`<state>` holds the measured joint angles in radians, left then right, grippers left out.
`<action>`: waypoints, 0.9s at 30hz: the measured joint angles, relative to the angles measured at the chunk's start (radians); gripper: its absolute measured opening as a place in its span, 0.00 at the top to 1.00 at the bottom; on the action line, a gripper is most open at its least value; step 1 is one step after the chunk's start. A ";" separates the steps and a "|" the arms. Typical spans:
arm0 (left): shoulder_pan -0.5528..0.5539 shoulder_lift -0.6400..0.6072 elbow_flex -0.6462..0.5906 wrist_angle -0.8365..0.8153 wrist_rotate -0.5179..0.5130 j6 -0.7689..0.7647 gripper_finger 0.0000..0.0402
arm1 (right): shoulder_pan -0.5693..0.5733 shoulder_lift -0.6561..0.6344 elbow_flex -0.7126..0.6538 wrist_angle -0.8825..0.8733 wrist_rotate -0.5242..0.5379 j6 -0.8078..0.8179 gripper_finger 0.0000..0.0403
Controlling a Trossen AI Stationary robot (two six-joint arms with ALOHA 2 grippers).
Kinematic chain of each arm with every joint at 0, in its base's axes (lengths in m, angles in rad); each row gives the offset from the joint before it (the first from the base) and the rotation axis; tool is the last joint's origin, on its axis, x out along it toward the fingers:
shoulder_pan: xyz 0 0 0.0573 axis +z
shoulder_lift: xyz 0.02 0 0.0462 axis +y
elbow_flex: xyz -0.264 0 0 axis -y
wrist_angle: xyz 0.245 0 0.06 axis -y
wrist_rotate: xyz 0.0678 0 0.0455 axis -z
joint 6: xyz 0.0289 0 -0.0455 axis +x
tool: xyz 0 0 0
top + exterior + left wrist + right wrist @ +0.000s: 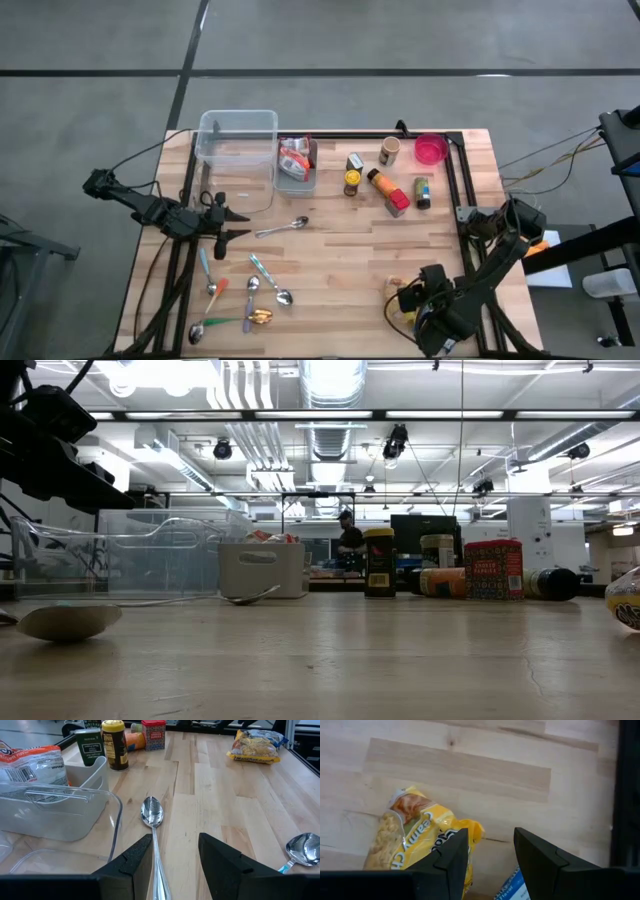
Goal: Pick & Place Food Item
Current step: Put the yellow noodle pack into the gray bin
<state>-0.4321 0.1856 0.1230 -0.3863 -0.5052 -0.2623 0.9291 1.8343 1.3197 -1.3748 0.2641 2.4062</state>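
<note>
The food item here is a yellow pasta bag lying flat on the wooden table near its front right corner; it also shows far off as the same bag in the left wrist view and at the low view's right edge. My right gripper hangs open just above the bag's one end, pointing steeply down, one finger over the bag's edge and the other over bare wood. My left gripper waits open at the table's left, its fingers well above the table and just short of the end of a spoon's handle, without touching it.
A clear container and a white bin with packets stand at the far left. Jars and bottles and a pink bowl stand at the far right. Several spoons lie near the front left. A black frame rail runs beside the bag.
</note>
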 joint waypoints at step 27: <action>0.000 0.000 0.000 0.000 0.000 0.000 0.59 | -0.037 -0.012 -0.039 0.050 0.169 -0.005 0.61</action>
<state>-0.4320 0.1856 0.1230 -0.3866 -0.5049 -0.2623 0.8917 1.8221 1.2808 -1.3244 0.4327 2.4016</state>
